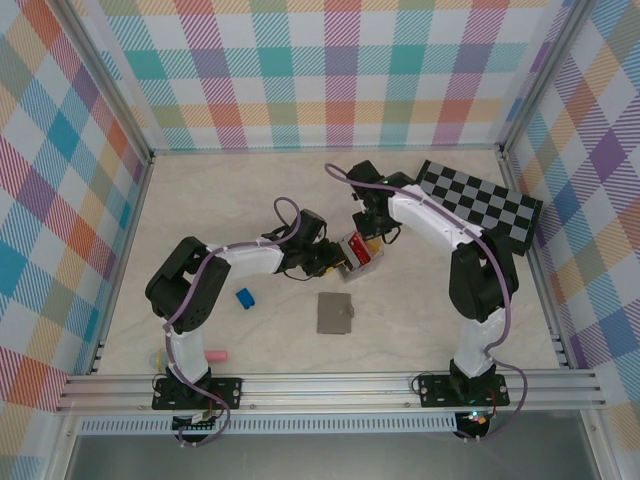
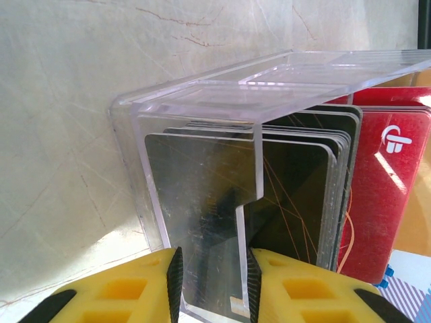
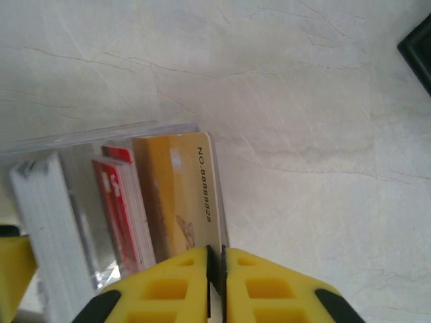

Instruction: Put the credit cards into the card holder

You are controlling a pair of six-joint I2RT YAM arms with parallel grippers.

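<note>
A clear open-topped tray (image 1: 362, 250) stands at mid-table with the credit cards upright in it. My left gripper (image 2: 212, 282) is shut on one clear tray wall (image 2: 248, 222), with black cards (image 2: 296, 202) and red cards (image 2: 390, 182) behind it. My right gripper (image 3: 217, 269) is shut on the edge of the yellow-tan card (image 3: 178, 195), the outermost in the tray, beside red cards (image 3: 121, 208) and white cards (image 3: 47, 222). The grey card holder (image 1: 335, 312) lies flat and shut just in front of the tray.
A black-and-grey chequered board (image 1: 480, 195) lies at the back right. A small blue block (image 1: 244, 297) sits left of the card holder, and a pink object (image 1: 217, 355) lies by the left arm's base. Plaid walls enclose the table.
</note>
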